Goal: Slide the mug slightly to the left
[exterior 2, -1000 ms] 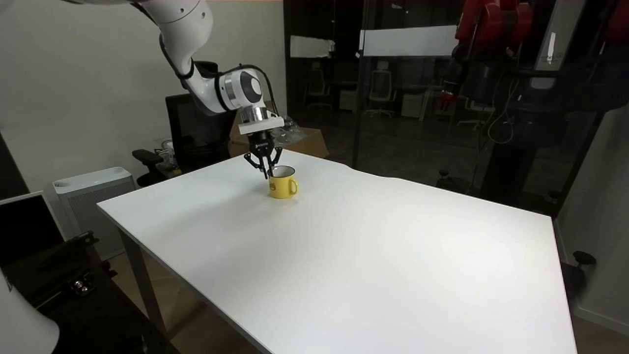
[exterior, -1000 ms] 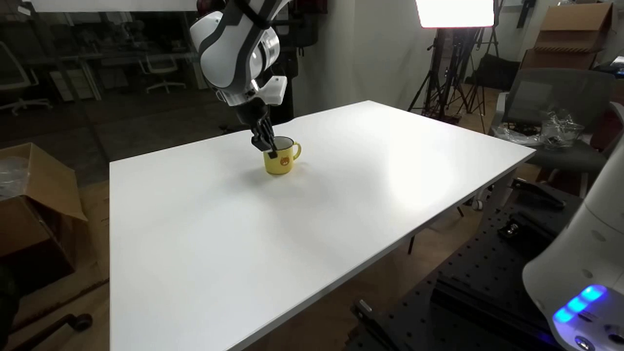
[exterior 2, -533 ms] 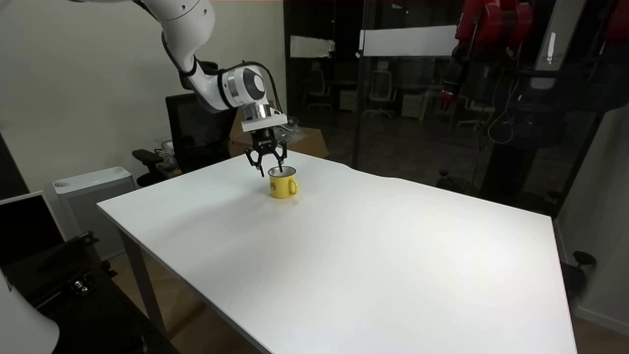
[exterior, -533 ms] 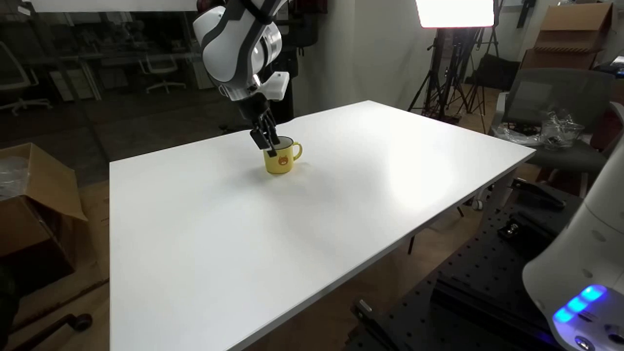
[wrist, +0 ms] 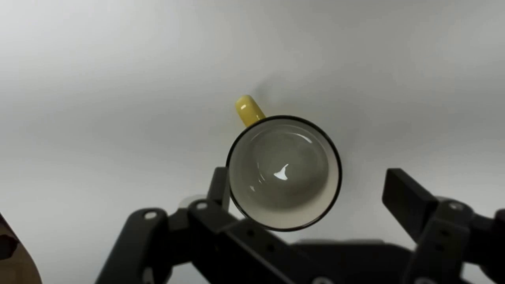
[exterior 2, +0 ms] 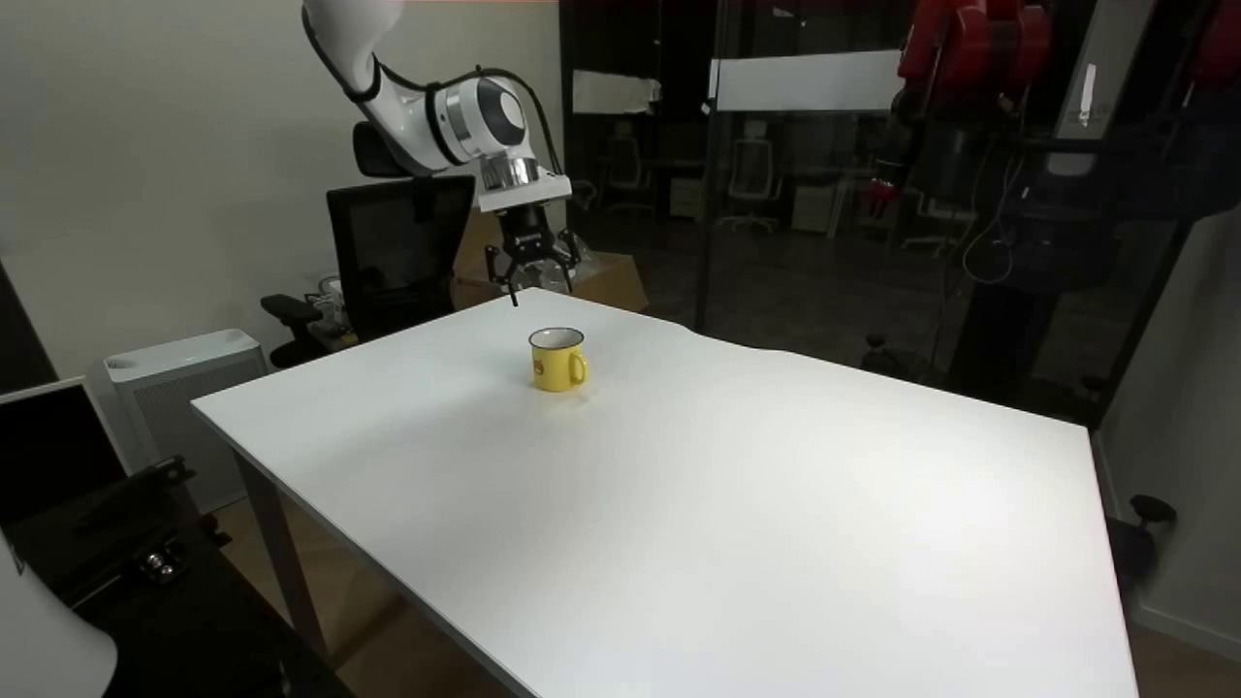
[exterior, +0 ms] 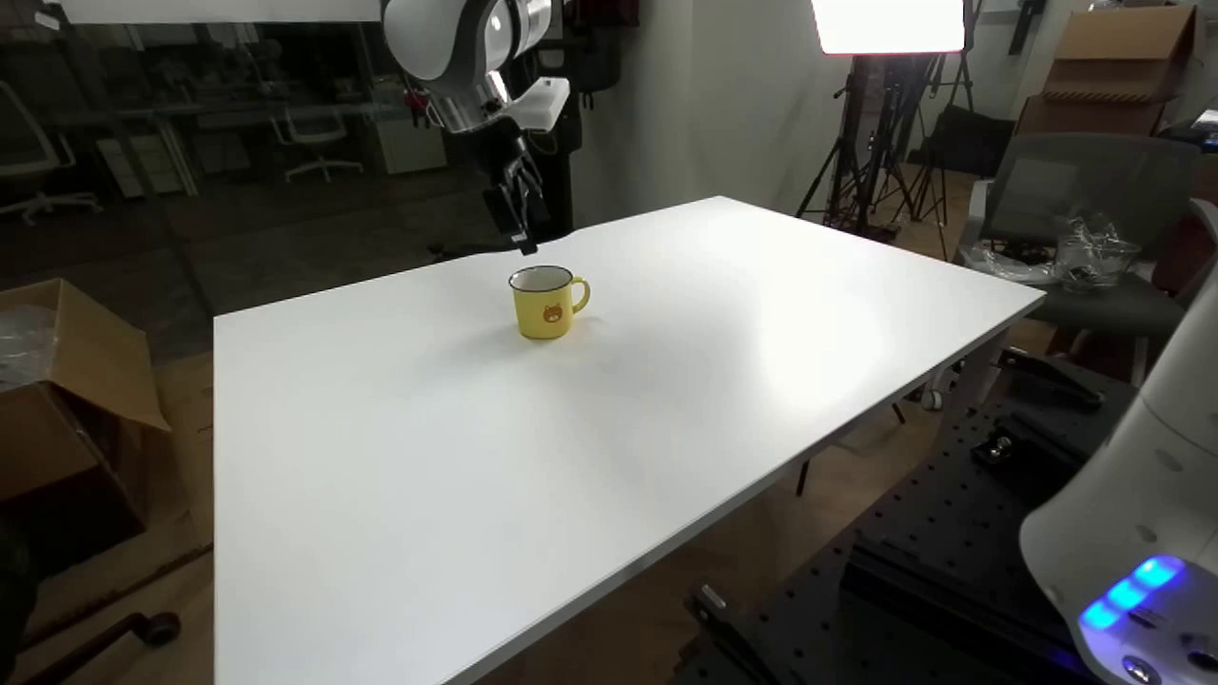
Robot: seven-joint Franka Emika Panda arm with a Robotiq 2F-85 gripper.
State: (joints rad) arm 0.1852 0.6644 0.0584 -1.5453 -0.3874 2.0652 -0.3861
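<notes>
The yellow mug [exterior: 542, 306] stands upright on the white table in both exterior views, its handle and bear print showing. From above, in the wrist view, the mug [wrist: 284, 173] shows a dark rim, a pale inside and a yellow handle pointing up and left. My gripper [exterior 2: 541, 293] hangs in the air above and behind the mug [exterior 2: 556, 361], apart from it. Its fingers are spread wide with nothing between them. In the wrist view the left finger [wrist: 218, 187] overlaps the mug's rim only by line of sight.
The white table [exterior: 457, 495] carries the mug, and its far edge lies just behind the gripper. A cardboard box [exterior: 86, 409] stands on the floor beside the table. An office chair [exterior 2: 397, 247] is behind the table's far corner.
The gripper was low at the mug's rim with its fingers close together. Its fingers have spread apart, and it has risen up and away. The mug has stayed practically in place.
</notes>
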